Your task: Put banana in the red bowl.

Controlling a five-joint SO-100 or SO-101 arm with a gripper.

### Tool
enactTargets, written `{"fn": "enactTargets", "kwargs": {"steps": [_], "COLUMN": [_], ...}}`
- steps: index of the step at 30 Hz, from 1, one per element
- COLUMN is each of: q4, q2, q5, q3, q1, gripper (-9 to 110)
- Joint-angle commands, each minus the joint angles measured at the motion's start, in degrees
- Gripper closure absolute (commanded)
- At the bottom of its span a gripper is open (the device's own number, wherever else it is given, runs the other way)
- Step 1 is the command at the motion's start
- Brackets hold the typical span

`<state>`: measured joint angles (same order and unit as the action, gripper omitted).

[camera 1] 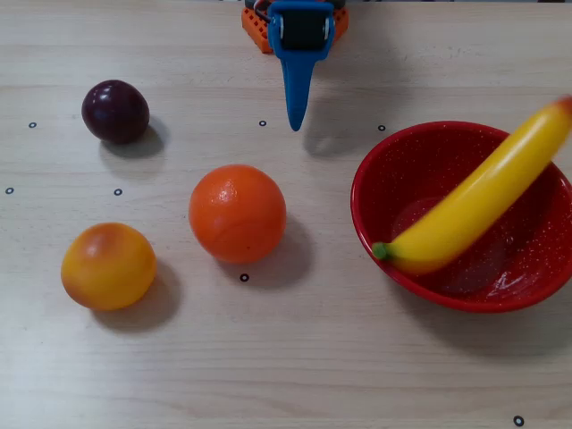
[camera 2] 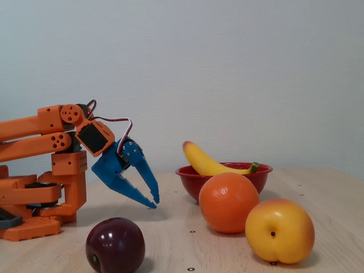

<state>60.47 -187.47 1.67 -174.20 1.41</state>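
The blue gripper point(camera 2: 152, 201) hangs just above the bench point(camera 1: 340, 357), its jaws a little apart and empty. Well clear of it, the banana point(camera 1: 476, 197) lies slantwise in the red bowl point(camera 1: 420, 152) (green stem on the near rim, the other end poking past the far rim). An orange ball point(camera 1: 237, 213), a yellow-orange fruit point(camera 1: 108, 265) and a plum point(camera 1: 115, 111) sit on the bench.

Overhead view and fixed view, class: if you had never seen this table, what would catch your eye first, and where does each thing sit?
The yellow banana stands out, lying slantwise in the red bowl at the right of the overhead view, one end poking past the rim. Next comes the blue gripper on the orange arm, empty and low by its base. Three round fruits sit left of the bowl.
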Motion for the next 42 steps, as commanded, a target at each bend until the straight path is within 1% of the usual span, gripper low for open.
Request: {"fn": "enactTargets", "kwargs": {"steps": [1, 8, 16, 30, 42], "q4": [3.16, 5.36, 15.56, 15.56, 15.56], "q2": [-1.76, -3.34, -3.34, -3.34, -3.34], "q5": [1.93, 1.93, 3.87, 6.24, 5.98], "q3": [-2.55, -3.34, -1.05, -1.05, -1.05], "q1": [-0.35, -0.35, -0.26, -0.97, -0.97], "gripper": [102, 102, 102, 102, 102]}}
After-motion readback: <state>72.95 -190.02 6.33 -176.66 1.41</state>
